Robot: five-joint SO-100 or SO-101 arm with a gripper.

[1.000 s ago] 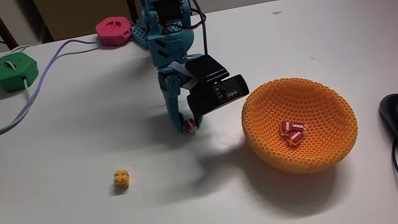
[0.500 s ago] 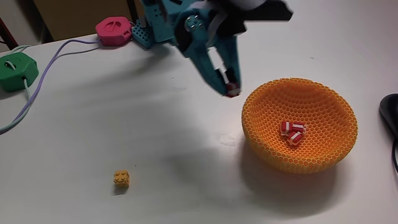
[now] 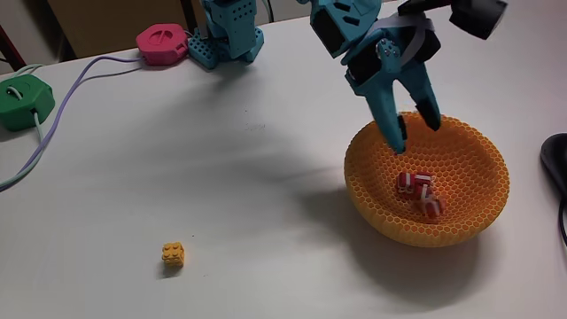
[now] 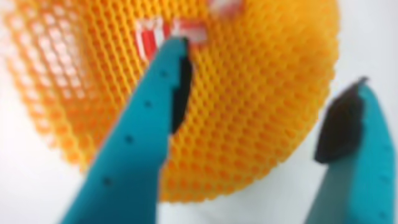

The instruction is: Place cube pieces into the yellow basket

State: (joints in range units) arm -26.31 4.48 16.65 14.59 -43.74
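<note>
The yellow basket [image 3: 425,235] stands on the white table at the right of the fixed view. Four red-and-white striped cubes [image 3: 423,183] lie in its bottom, one of them [image 3: 431,206] a little apart towards the front. My teal gripper [image 3: 416,133] hangs open just above the basket's far rim, with nothing between its fingers. In the wrist view the open gripper [image 4: 270,62] frames the basket's mesh [image 4: 261,137], and striped cubes [image 4: 150,34] show blurred near the top. The yellow-orange studded cube [image 3: 173,255] sits alone on the table at the lower left.
A pink hexagonal box [image 3: 161,42] and a green one [image 3: 19,99] with lilac cables [image 3: 80,75] lie at the back left. The arm's blue base [image 3: 229,35] stands at the back. A dark object [image 3: 556,164] pokes in at the right edge.
The gripper lifted a striped cube off the table, carried it right to the basket and opened. That cube now lies in the basket with the other three.
</note>
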